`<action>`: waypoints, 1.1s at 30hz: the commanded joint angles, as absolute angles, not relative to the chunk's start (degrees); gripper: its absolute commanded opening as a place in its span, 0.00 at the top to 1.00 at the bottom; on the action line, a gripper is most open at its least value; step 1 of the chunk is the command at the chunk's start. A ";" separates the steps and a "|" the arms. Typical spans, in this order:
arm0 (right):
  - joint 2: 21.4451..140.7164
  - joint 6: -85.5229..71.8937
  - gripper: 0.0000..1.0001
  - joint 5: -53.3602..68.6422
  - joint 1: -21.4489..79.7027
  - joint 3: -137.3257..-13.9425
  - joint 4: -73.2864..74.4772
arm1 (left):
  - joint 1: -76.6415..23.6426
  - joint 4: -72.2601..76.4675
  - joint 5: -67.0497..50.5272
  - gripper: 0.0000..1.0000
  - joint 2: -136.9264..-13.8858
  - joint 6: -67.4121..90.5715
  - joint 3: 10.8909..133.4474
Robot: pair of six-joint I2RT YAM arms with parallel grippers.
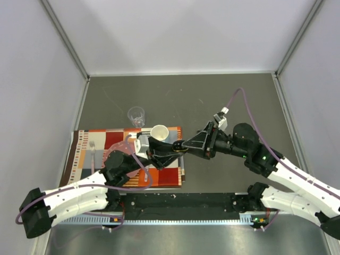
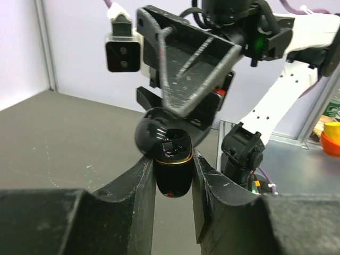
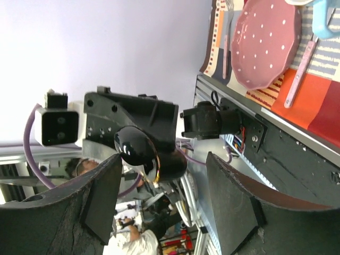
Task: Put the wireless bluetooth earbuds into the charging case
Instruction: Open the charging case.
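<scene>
Left fingers [image 2: 130, 207] grip the closed charging case [image 2: 172, 178]; right fingers [image 3: 98, 196] stand wide apart, empty, near its lid [image 2: 151, 133]. One push there could twist it loose.

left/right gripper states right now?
Left gripper: closed on the charging case.
Right gripper: open, fingers wide apart, holding nothing.
</scene>
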State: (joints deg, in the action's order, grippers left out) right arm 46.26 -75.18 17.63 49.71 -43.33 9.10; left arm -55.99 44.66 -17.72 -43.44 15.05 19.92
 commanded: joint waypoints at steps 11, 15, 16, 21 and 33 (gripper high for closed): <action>47.03 -77.87 0.29 17.84 49.48 -43.60 -1.39 | -56.60 46.32 -17.07 1.00 -39.55 14.68 19.16; 45.27 -76.73 0.26 18.28 49.48 -44.21 -1.68 | -56.60 45.44 -14.51 1.00 -38.76 14.15 18.37; 44.74 -76.47 0.26 18.28 49.48 -44.21 -1.41 | -56.60 45.35 -14.07 1.00 -38.67 14.15 18.28; 41.58 -74.54 0.26 15.22 49.40 -43.68 2.10 | -56.60 44.30 -12.48 1.00 -37.71 13.45 18.19; 41.30 -56.79 0.43 0.35 38.24 -42.80 30.94 | -56.60 34.90 -11.60 1.00 -29.98 12.22 19.07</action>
